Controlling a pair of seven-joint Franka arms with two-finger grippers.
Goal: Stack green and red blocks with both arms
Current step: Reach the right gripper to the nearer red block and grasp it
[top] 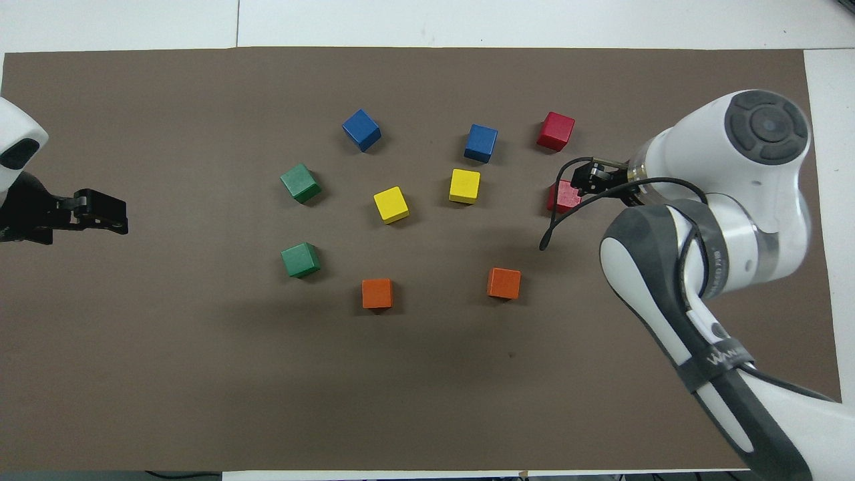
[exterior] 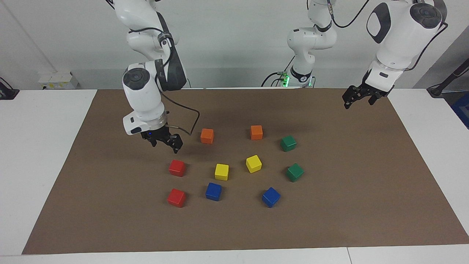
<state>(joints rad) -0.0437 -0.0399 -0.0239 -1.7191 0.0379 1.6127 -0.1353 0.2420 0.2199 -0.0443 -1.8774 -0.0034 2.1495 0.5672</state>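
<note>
Spread wide and empty, by the look of the facing view, the right gripper (exterior: 166,141) hangs over the mat just robot-side of the nearer red block (exterior: 177,168); the left gripper's (exterior: 361,96) jaws cannot be judged as it waits over its own end. Nothing is stacked: both red blocks (exterior: 177,197) and both green blocks (exterior: 288,143) (exterior: 295,172) sit apart on the mat. From overhead the right gripper covers that red block's edge, while the facing view shows it clear above.

Two glossy white jointed arms (exterior: 144,91), dark grey joint caps, black cables, black fingers (exterior: 177,143).
</note>
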